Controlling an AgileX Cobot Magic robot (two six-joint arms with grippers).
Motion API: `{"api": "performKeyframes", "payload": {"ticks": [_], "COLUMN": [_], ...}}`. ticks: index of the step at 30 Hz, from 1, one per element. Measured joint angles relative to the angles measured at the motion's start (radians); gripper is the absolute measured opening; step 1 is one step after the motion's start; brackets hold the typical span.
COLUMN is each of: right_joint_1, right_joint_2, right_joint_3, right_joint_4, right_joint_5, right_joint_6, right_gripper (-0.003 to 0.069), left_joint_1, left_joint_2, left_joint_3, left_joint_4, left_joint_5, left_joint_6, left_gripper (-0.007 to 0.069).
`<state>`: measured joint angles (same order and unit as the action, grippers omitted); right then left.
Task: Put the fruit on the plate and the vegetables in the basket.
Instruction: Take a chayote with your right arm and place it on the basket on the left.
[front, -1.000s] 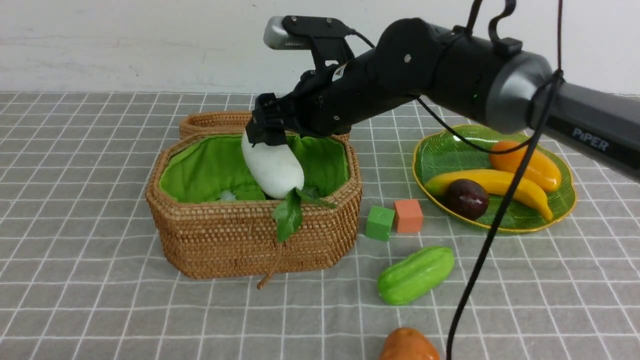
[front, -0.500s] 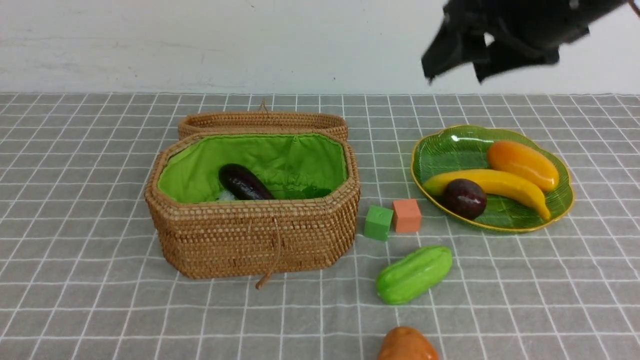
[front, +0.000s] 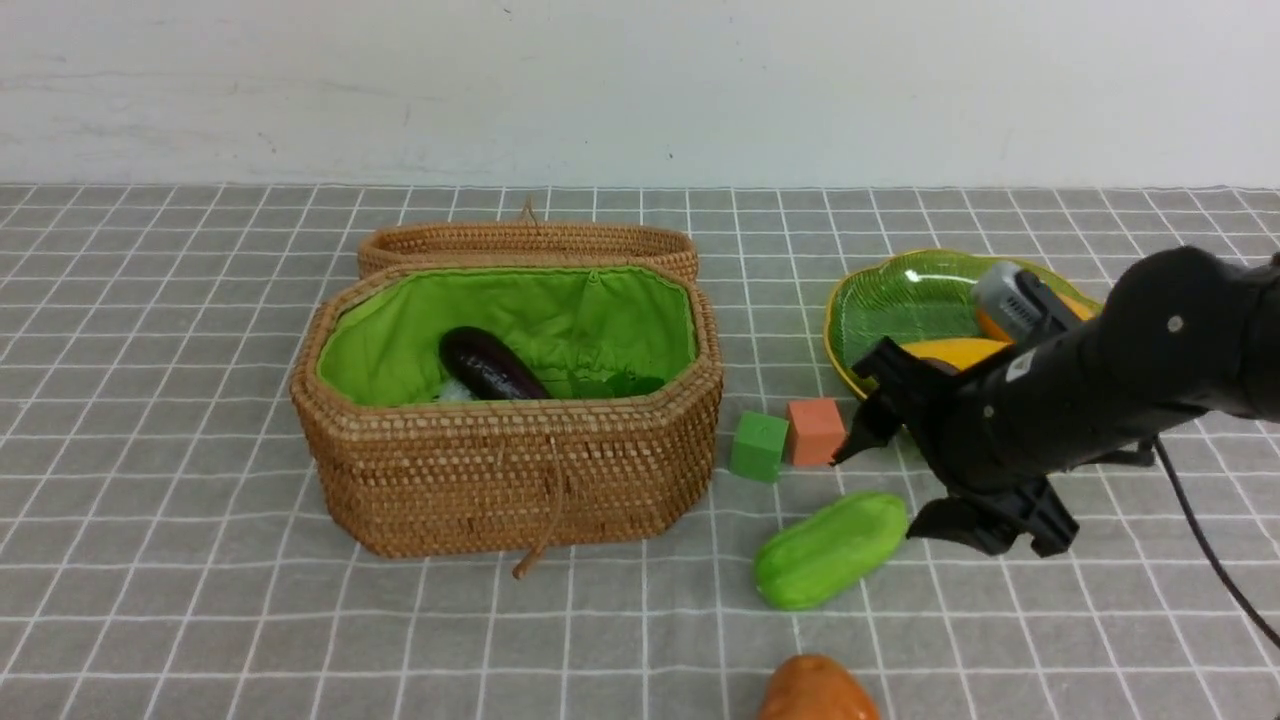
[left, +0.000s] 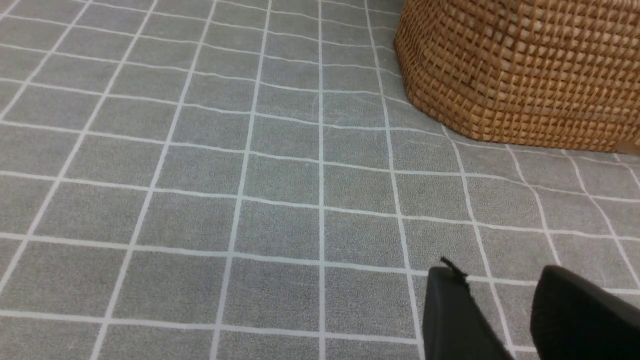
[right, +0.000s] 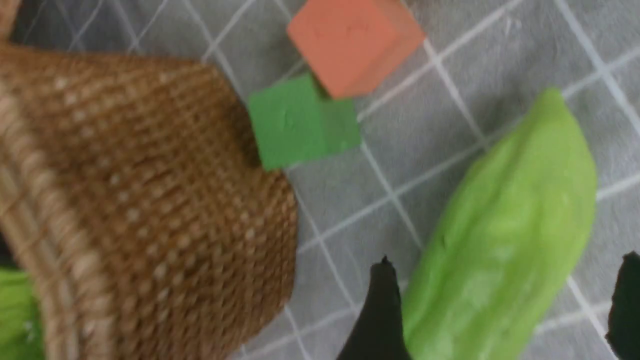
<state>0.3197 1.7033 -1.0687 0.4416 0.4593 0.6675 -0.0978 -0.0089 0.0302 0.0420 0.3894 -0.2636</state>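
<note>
Reaching low, right claw spread wide beside gourd.

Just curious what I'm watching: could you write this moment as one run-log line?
right gripper: open around gourd | left gripper: open, empty | basket: eggplant inside | pending: gourd, potato-like lump

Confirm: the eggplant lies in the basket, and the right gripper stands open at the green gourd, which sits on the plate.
Wrong in one point: the green gourd sits on the checked cloth, not on the plate, as the front view shows. The eggplant does lie in the basket, and the right gripper stands open at the gourd.
</note>
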Motion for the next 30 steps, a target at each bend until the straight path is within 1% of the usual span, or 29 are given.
{"api": "performKeyframes", "payload": {"ticks": [4, 7, 10, 11, 12, 16, 18, 20, 21, 23, 24, 26, 28, 29, 30], "right_joint_1": [0.001, 0.003, 0.006, 0.006, 0.007, 0.008, 0.008, 0.008, 0.008, 0.018, 0.018, 0.065, 0.110, 0.116, 0.152], "right_joint_2": [0.087, 0.144, 0.158, 0.158, 0.156, 0.108, 0.075, -0.003, -0.009, -0.073, -0.076, -0.090, -0.076, -0.070, -0.053], "right_joint_3": [0.000, 0.001, -0.003, -0.003, -0.003, -0.012, -0.029, -0.094, -0.094, -0.214, -0.224, -0.364, -0.434, -0.441, -0.479], "right_joint_4": [0.018, 0.019, 0.021, 0.023, 0.029, 0.068, 0.080, 0.098, 0.100, 0.122, 0.124, 0.160, 0.180, 0.182, 0.188], "right_joint_5": [-0.039, -0.063, -0.073, -0.072, -0.071, -0.063, -0.053, -0.050, -0.050, -0.055, -0.056, -0.088, -0.112, -0.118, -0.136], "right_joint_6": [0.001, -0.030, -0.122, -0.166, -0.201, -0.324, -0.366, -0.428, -0.433, -0.511, -0.511, -0.602, -0.677, -0.685, -0.741], "right_gripper": [0.0560, 0.0554, 0.0503, 0.0453, 0.0419, 0.0416, 0.0416, 0.0416, 0.0416, 0.0416, 0.0416, 0.0416, 0.0416, 0.0416, 0.0416], "left_joint_1": [0.000, 0.000, 0.000, 0.000, 0.000, 0.000, 0.000, 0.000, 0.000, 0.000, 0.000, 0.000, 0.000, 0.000, 0.000], "left_joint_2": [0.000, 0.000, 0.000, 0.000, 0.000, 0.000, 0.000, 0.000, 0.000, 0.000, 0.000, 0.000, 0.000, 0.000, 0.000], "left_joint_3": [0.000, 0.000, 0.000, 0.000, 0.000, 0.000, 0.000, 0.000, 0.000, 0.000, 0.000, 0.000, 0.000, 0.000, 0.000], "left_joint_4": [0.000, 0.000, 0.000, 0.000, 0.000, 0.000, 0.000, 0.000, 0.000, 0.000, 0.000, 0.000, 0.000, 0.000, 0.000], "left_joint_5": [0.000, 0.000, 0.000, 0.000, 0.000, 0.000, 0.000, 0.000, 0.000, 0.000, 0.000, 0.000, 0.000, 0.000, 0.000], "left_joint_6": [0.000, 0.000, 0.000, 0.000, 0.000, 0.000, 0.000, 0.000, 0.000, 0.000, 0.000, 0.000, 0.000, 0.000, 0.000], "left_gripper": [0.0237, 0.0237, 0.0237, 0.0237, 0.0237, 0.0237, 0.0237, 0.0237, 0.0237, 0.0237, 0.0237, 0.0237, 0.0237, 0.0237, 0.0237]}}
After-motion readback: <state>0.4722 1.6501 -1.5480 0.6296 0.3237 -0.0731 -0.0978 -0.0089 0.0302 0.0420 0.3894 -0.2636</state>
